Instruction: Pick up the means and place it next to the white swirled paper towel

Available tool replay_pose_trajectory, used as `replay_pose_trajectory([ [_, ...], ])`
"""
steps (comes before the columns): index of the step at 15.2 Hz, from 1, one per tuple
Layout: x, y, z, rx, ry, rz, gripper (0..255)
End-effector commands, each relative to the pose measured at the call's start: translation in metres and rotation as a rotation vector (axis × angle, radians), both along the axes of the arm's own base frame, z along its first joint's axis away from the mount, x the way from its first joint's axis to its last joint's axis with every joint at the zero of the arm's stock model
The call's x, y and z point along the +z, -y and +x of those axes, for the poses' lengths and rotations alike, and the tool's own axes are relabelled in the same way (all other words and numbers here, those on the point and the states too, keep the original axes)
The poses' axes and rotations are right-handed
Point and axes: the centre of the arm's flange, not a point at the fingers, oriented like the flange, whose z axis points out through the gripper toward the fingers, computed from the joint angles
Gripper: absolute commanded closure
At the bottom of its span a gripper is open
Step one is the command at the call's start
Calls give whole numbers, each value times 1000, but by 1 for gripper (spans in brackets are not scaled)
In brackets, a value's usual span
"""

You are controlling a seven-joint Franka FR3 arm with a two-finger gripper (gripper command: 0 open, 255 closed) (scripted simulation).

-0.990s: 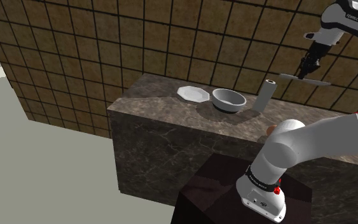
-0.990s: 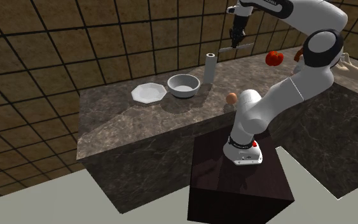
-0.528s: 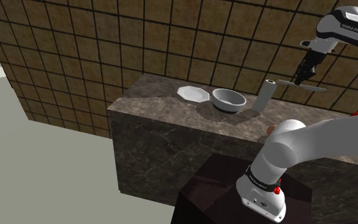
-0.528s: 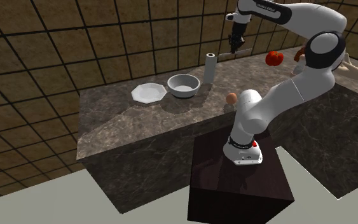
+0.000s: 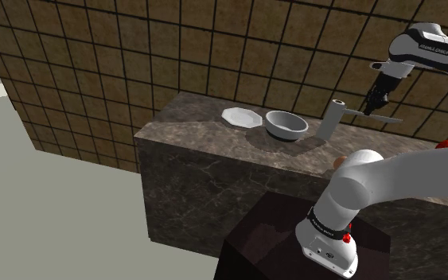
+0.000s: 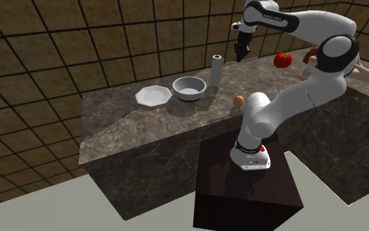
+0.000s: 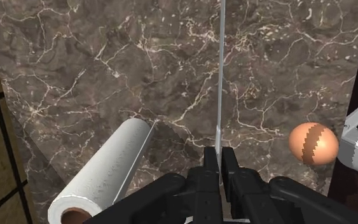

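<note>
Clamping a thin grey knife [image 7: 220,76] edge-on between its nearly closed fingers, the black gripper [image 7: 219,159] hangs above the marble counter [image 7: 107,63]. The knife is held in the air just beside the upright white paper towel roll [image 7: 107,175]. A brown egg [image 7: 312,143] lies on the far side of the gripper from the roll. A grey bowl [image 5: 286,124] and white plate [image 5: 241,118] stand on the roll's other side.

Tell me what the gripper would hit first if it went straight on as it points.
The gripper, shut on a thin grey blade, would probably meet the bare marble countertop first, between the paper towel roll and the brown egg.
</note>
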Motion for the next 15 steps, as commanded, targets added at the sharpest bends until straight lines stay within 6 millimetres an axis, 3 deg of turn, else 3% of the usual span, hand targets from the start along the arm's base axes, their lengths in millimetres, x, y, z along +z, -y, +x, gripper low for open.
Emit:
replay_pose_trajectory([
  [1,-9,-1,1,0,0,0,255],
  [15,-83,-1,1,0,0,0,255],
])
